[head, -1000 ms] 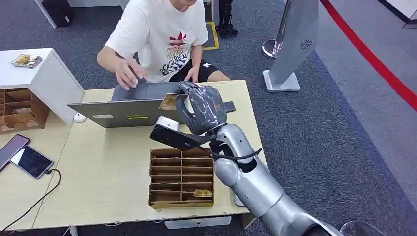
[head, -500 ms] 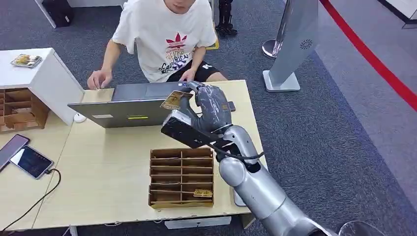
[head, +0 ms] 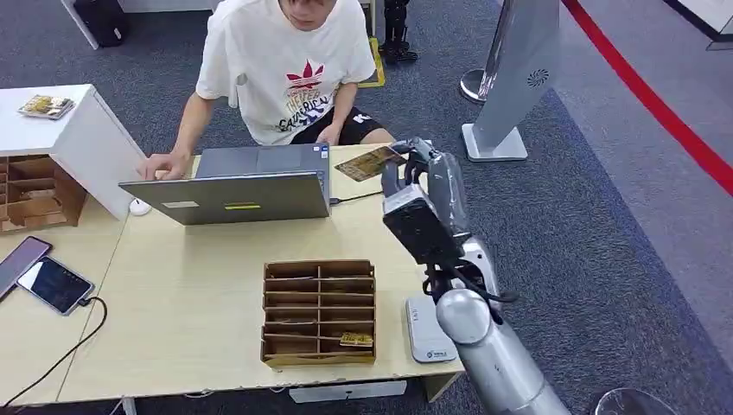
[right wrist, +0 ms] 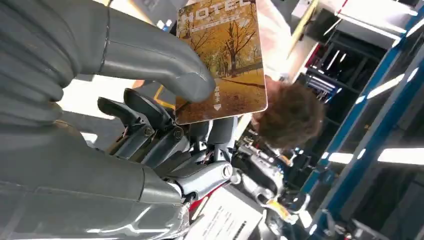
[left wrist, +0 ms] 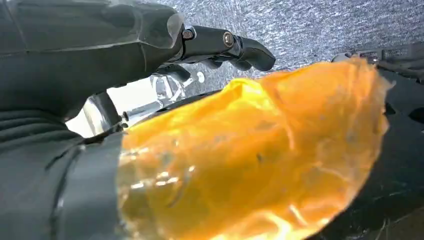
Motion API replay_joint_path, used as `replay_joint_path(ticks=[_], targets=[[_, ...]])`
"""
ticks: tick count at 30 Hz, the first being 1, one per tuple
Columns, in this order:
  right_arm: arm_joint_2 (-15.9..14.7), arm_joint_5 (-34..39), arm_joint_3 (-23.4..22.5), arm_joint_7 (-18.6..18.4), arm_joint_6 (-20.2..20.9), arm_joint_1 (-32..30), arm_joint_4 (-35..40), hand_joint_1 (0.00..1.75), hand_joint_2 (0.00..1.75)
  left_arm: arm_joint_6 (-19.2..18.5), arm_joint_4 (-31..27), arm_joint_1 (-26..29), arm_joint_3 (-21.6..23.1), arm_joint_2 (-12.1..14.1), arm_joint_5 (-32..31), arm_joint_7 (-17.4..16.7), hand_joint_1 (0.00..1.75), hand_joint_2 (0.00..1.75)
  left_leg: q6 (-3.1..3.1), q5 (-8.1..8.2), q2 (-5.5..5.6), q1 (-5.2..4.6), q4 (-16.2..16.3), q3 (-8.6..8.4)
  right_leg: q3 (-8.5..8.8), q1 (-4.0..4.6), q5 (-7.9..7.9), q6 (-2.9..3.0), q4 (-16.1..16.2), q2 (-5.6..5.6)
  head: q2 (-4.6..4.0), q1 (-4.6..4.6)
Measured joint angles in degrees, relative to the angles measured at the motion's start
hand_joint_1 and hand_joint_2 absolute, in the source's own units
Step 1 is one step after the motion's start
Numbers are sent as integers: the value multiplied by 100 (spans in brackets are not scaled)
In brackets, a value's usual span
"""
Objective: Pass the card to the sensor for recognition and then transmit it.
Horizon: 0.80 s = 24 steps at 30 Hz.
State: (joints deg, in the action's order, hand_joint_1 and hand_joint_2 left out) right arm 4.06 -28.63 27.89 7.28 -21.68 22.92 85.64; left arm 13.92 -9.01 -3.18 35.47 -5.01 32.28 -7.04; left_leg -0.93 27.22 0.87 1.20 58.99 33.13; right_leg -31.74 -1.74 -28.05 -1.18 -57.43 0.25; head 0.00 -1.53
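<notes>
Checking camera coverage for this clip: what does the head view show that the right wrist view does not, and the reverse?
Head view alone: the table, the open laptop, the wooden divider box, the grey sensor near the table's front edge, and two phones. Right wrist view alone: the card's printed face, reading HOTEL over autumn trees, and the thumb pressing on it. Both: the right hand holding the card, and the person.
</notes>
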Motion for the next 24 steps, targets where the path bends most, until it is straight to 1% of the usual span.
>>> replay_joint_path(ticks=[4, 11, 16, 24], targets=[[-251, -94, -225, 52, -7, -397, 240, 175, 175, 33, 0, 11, -89, -7, 109, 11, 0, 0, 0, 1, 0, 0, 0, 1, 0, 0, 0, 0, 1, 0, 0, 0], [-557, -265, -509, 26, -15, -966, 467, 175, 175, 39, 0, 25, -164, -22, 192, 15, 0, 0, 0, 1, -1, 0, 0, 3, 0, 0, 0, 0, 1, 0, 0, 0], [-645, -289, -583, 15, -13, -1106, 526, 175, 175, 39, 0, 27, -227, -24, 199, 15, 0, 0, 1, 0, -2, 0, 0, 3, -1, 0, 0, 0, 1, 1, 0, -2], [-701, -313, -612, -5, -7, -1144, 553, 175, 175, 39, 0, 29, -238, -24, 208, 15, 0, 0, 0, 0, -2, 0, 0, 2, -1, 0, 0, 0, 1, 1, 0, -2]])
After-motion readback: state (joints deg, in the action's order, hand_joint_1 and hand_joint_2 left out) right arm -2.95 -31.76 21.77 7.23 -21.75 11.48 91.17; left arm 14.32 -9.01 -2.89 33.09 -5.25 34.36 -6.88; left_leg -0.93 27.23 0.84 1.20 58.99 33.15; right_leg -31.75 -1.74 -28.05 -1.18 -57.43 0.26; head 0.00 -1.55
